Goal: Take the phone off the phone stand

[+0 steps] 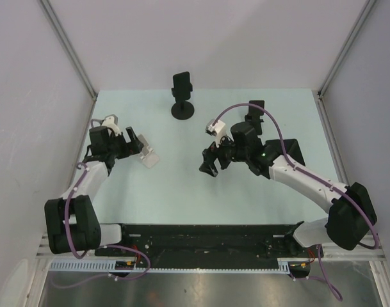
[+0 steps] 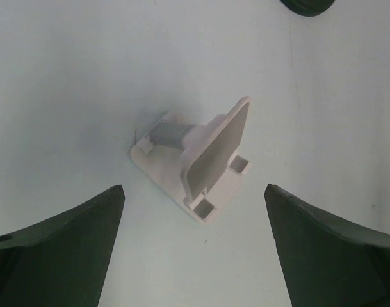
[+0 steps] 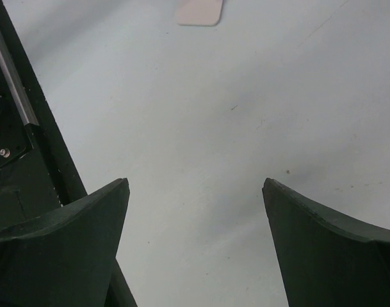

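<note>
A black phone (image 1: 182, 82) stands upright in a black round-based stand (image 1: 182, 110) at the back centre of the table. A second dark phone-like slab (image 1: 257, 110) stands behind my right arm, on a black base (image 1: 291, 151) that the arm partly hides. My left gripper (image 1: 142, 146) is open and empty, just short of a small empty white stand (image 1: 150, 159), which lies between the open fingers in the left wrist view (image 2: 195, 160). My right gripper (image 1: 211, 167) is open and empty, well above bare table (image 3: 195, 181).
The black round stand's base edge shows at the top of the left wrist view (image 2: 308, 5). The white stand's edge shows at the top of the right wrist view (image 3: 199, 11). The black base rail (image 3: 22, 160) runs along the near table edge. Walls enclose three sides.
</note>
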### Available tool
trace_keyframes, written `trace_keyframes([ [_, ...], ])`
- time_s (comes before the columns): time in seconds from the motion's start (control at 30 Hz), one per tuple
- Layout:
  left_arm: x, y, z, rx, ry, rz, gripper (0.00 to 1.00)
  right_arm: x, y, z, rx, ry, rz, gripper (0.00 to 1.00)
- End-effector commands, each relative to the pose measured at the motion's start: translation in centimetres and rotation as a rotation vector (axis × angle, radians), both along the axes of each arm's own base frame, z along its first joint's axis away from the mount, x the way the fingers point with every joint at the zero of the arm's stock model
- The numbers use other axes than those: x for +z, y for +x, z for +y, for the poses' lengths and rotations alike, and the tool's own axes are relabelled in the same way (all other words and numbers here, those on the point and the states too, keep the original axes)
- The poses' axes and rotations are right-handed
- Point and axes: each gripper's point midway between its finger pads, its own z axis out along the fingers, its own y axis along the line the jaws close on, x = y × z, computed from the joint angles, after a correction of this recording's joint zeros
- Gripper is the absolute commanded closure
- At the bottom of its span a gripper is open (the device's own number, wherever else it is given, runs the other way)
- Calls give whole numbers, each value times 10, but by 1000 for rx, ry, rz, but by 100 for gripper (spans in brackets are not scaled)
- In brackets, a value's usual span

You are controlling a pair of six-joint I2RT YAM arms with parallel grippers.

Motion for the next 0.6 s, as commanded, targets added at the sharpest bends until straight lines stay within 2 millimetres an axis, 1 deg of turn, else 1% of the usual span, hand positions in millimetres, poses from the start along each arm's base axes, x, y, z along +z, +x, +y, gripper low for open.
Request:
trace_keyframes([
  [0.0, 25, 24, -15, -182, -21, -106, 7, 15, -9, 0, 43, 39, -47, 10],
  [0.07, 27, 27, -25, -250, -49, -116, 12, 13, -12, -3, 43, 31, -47, 10],
  [0.17, 25, 29, -35, -309, -88, -107, 29, 11, -15, -6, 45, 19, -49, 10],
  [0.23, 22, 30, -38, -325, -105, -97, 36, 10, -16, -8, 43, 16, -44, 10],
  [0.27, 21, 30, -39, -330, -110, -95, 44, 10, -16, -8, 41, 17, -42, 10],
  [0.33, 20, 29, -42, -347, -123, -91, 53, 10, -17, -9, 39, 18, -40, 10],
  [0.37, 18, 29, -44, -354, -127, -88, 62, 9, -17, -8, 42, 19, -39, 10],
  [0.43, 19, 26, -48, -377, -140, -89, 68, 7, -18, -9, 43, 16, -32, 10],
  [0.47, 20, 25, -49, -382, -143, -91, 74, 8, -18, -8, 44, 19, -34, 10],
  [0.53, 20, 23, -53, -399, -146, -92, 81, 7, -18, -7, 43, 19, -29, 10],
  [0.57, 23, 21, -55, -407, -148, -99, 90, 7, -17, -7, 42, 21, -29, 10],
])
